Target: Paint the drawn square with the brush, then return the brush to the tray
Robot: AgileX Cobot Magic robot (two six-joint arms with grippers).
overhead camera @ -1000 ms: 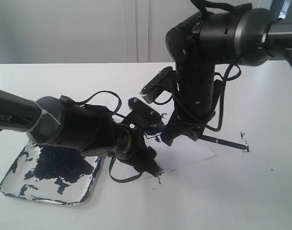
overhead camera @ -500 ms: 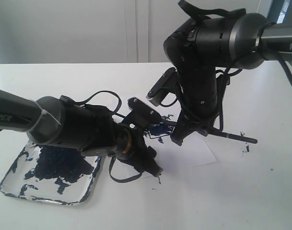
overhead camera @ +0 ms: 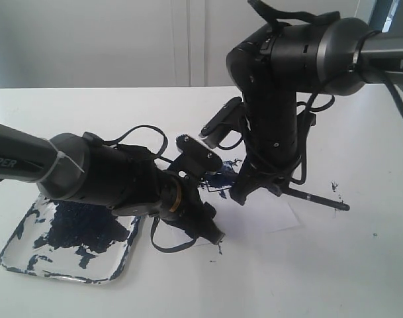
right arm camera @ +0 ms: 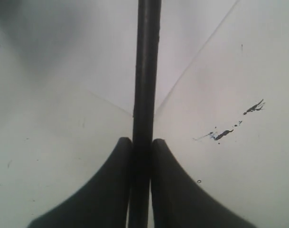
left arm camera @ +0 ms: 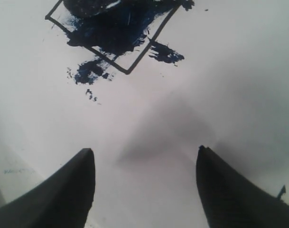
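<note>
Right gripper [right arm camera: 142, 142]: fingers [right arm camera: 170, 166] pinched nearly together on the brush [right arm camera: 148, 57], black handle clamped between both pads and running straight out past the fingertips. Bristle end can't be made out. In the exterior view the handle [overhead camera: 317, 197] sticks out to the side of the right gripper [overhead camera: 244, 192], low over the table [overhead camera: 360, 265]. A corner of the paper [overhead camera: 267, 215] sits under the handle, ahead of the right fingertips. Dark paint specks [right arm camera: 225, 133] on the table off to one side of those fingers.

Left gripper [left arm camera: 145, 161]: fingers [left arm camera: 78, 185] spread wide, nothing between them, only bare paper.

Drawn square [left arm camera: 113, 35] lies ahead of the left fingertips, apart from them, mostly daubed blue-black, with smears spilling over its outline.

Tray [overhead camera: 115, 265], paint-splattered, sits back behind the left fingers beside that arm, well apart from both grippers.
</note>
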